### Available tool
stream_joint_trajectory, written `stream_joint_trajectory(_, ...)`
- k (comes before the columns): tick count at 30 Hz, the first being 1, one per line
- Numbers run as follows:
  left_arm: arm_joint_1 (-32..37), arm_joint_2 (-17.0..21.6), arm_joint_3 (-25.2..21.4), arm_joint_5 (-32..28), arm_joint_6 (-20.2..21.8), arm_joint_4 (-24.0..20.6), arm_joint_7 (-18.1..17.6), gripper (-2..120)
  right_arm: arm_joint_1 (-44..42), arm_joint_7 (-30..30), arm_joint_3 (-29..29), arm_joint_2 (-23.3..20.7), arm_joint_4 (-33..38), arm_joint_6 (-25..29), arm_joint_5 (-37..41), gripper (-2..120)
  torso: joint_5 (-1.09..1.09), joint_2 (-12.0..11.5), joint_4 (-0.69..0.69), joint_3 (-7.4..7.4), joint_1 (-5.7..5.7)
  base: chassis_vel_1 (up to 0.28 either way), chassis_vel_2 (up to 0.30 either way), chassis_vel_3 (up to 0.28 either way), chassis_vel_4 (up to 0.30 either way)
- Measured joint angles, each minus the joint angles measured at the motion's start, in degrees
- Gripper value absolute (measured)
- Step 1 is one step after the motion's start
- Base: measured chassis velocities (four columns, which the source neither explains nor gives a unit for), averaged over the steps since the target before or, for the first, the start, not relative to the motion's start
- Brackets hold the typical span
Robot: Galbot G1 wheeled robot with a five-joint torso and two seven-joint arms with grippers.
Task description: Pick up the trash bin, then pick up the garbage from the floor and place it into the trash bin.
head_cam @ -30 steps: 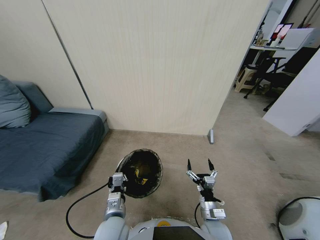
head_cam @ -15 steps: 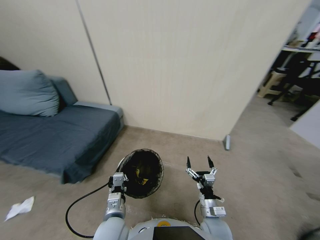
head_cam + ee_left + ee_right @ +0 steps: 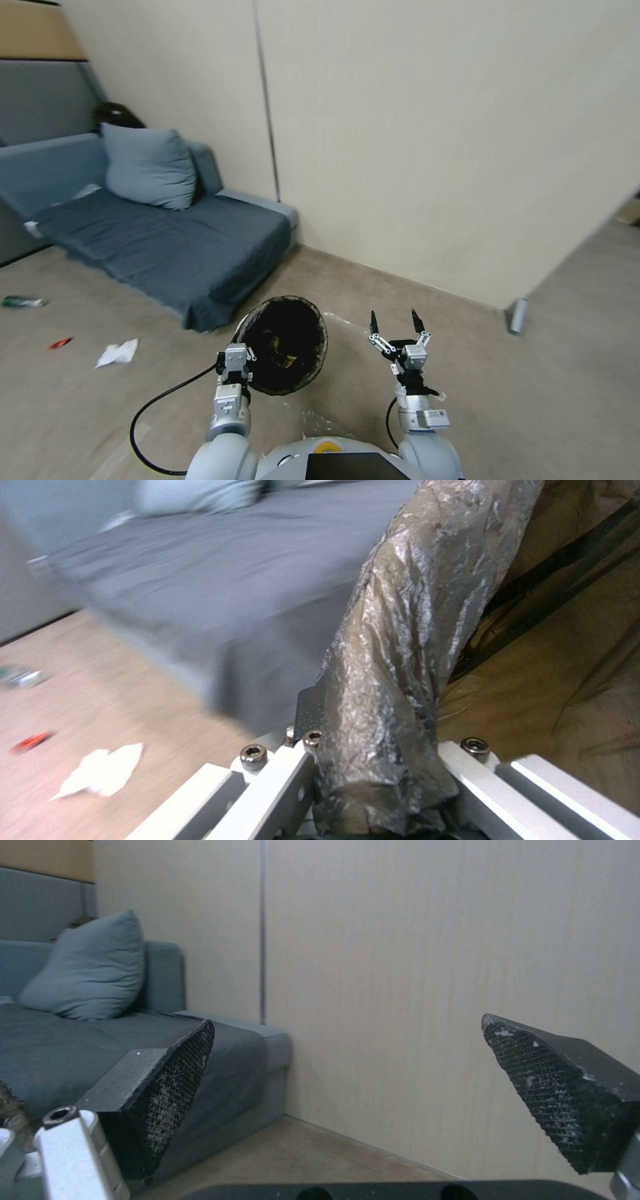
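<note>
In the head view, the trash bin [image 3: 283, 347] is held up in front of the robot's body, its black-lined mouth tilted toward the camera. The left tool [image 3: 235, 363] is clamped on the bin's near rim, at the bin's left side. A yellow scrap [image 3: 280, 353] is seen inside the bin against the black bag. The right tool [image 3: 395, 325] is raised just to the right of the bin and apart from it, with its two dark fingers spread wide and nothing between them. On the floor [image 3: 533, 400], well to the left of the left tool, a crumpled white tissue [image 3: 117, 353] is seen, with a small red wrapper [image 3: 60, 343] beyond it and a green bottle [image 3: 20, 302] farther left still. A blue-grey sofa [image 3: 167, 247] stands against the wall behind the litter.

In the left wrist view, the bag-covered rim of the bin [image 3: 400, 655] is gripped between the tool's metal fingers [image 3: 280, 780]. The tissue [image 3: 103, 772], the red wrapper [image 3: 30, 740] and the bottle [image 3: 20, 676] lie on the floor off to one side of the tool.

In the right wrist view, the two textured fingertips [image 3: 167, 1090] are held far apart and grasp nothing, with the sofa and wall beyond them.
</note>
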Motion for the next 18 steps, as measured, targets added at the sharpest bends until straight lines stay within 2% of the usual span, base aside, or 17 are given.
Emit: stream_joint_trajectory(18, -0.2, -0.3, 0.1, 0.2, 0.0, -0.2, 0.0, 1, 1.0, -0.7, -0.1, -0.2, 0.1, 1.4, 0.1, 100, 0.0, 0.0, 0.01, 0.0, 0.0, 0.134, 0.131, 0.129, 0.132)
